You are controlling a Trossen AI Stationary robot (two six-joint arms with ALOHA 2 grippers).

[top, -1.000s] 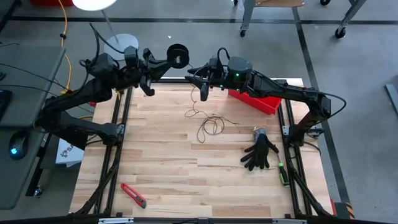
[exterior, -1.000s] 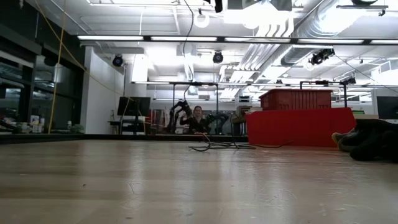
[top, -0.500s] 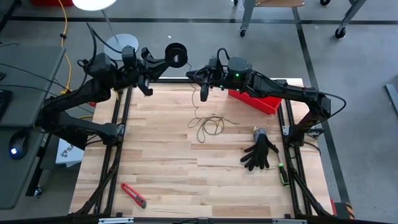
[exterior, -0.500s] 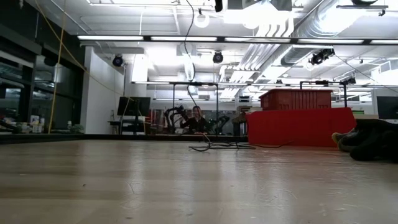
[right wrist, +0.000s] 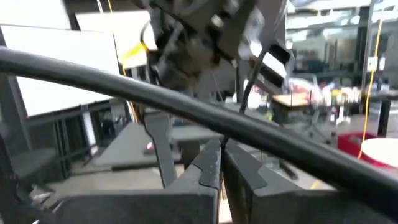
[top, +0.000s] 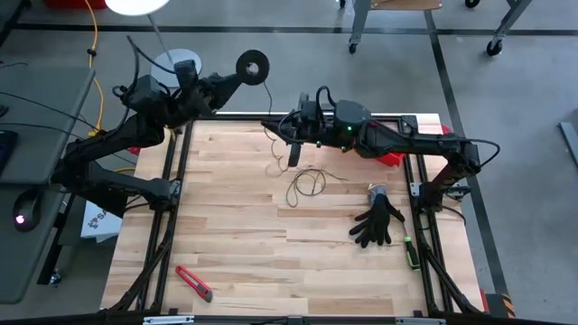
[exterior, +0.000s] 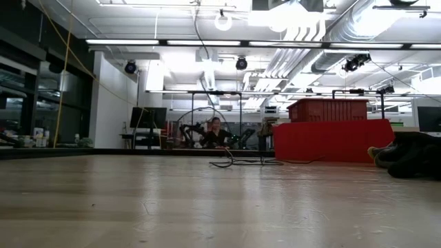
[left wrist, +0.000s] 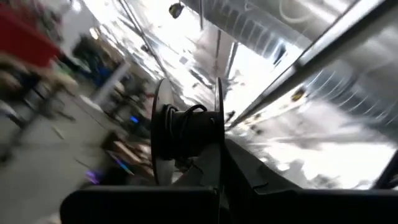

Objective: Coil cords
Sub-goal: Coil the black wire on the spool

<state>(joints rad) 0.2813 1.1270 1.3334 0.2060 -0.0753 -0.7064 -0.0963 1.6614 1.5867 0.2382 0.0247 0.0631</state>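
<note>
My left gripper [top: 237,76] is beyond the table's far edge and shut on the small round black spool [top: 252,65], which also shows in the left wrist view [left wrist: 186,132] with a few turns of cord on its core. The thin dark cord [top: 269,126] runs from the spool down past my right gripper [top: 293,155] to loose loops [top: 307,185] lying on the wood. My right gripper is over the far middle of the table, above the loops, shut on the cord. In the low view the loops [exterior: 238,162] lie on the tabletop and one strand [exterior: 207,83] rises from them. My left gripper holds the spool by one flange [left wrist: 219,127]; the finger [left wrist: 239,171] reaches up along that flange's outer face. The spool is lifted clear of the table with its axle about upright. The other finger is on the flange's inner side. My right gripper pinches the thin cord [right wrist: 239,109] between its two shut fingertips [right wrist: 211,163], a single strand. The fingers point about level. The cord runs on upward from the fingers toward the spool, and the rest hangs down to the loops on the wood.
A red bin [top: 390,155] stands at the far right, partly under my right arm. A black glove [top: 377,221] lies at the right, and a red utility knife [top: 193,283] near the front left. Black frame rails [top: 172,226] run along both table sides. A person [exterior: 216,131] is in the room behind.
My left gripper has moved farther beyond the table's far edge and turned, so the spool now shows its round face to the high camera. My right gripper has moved toward the near edge, closer to the loops. The strand between the spool and the table has been drawn up.
</note>
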